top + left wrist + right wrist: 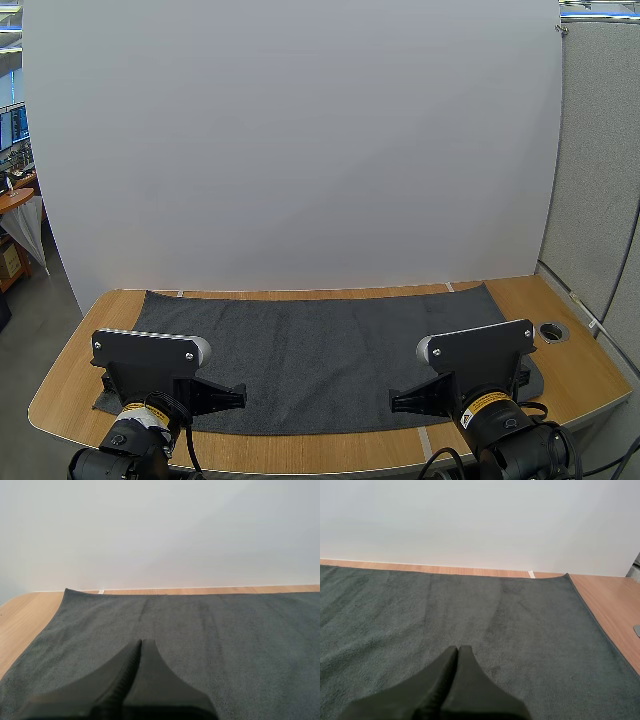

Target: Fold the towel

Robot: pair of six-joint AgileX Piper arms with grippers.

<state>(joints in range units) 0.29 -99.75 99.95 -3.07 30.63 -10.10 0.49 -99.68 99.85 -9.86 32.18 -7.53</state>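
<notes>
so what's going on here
The job is folding the dark grey towel, which lies spread flat across the wooden table. The left end effector and the right end effector are both shut on nothing and sit above the near part of the towel, one toward each side. No fold has been made yet.

Towel [320, 350] plain dark grey — table [575, 385] light wood; left hand [140, 642], right hand [458, 649] black.
</notes>
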